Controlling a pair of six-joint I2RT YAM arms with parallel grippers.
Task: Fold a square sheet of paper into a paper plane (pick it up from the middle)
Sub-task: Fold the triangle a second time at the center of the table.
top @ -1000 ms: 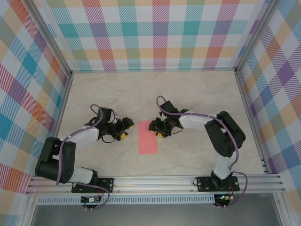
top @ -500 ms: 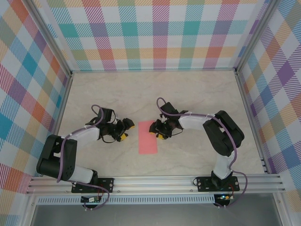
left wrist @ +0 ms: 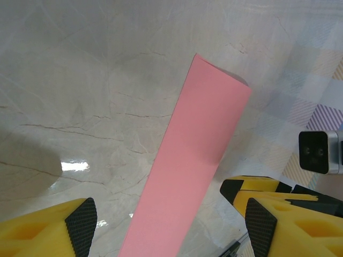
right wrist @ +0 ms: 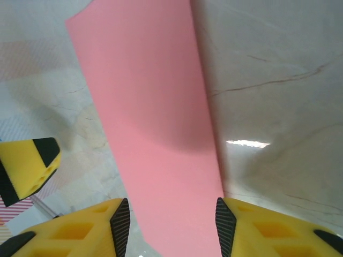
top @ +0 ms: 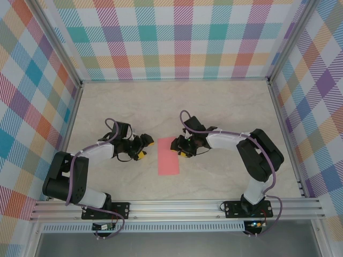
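While the pink paper strip [top: 169, 156] lies flat on the marble table [top: 214, 107], left gripper [top: 144, 148] spread wide just beside it, right gripper [top: 179, 149] spread over its right edge.

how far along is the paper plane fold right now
Early. Looks done so far: the pink paper lies flat as a long narrow rectangle, apparently folded once in half. In hand: nothing gripped; the right gripper is open over the paper, the left gripper open beside it. Left: nose and wing folds, since no pointed tip shows.
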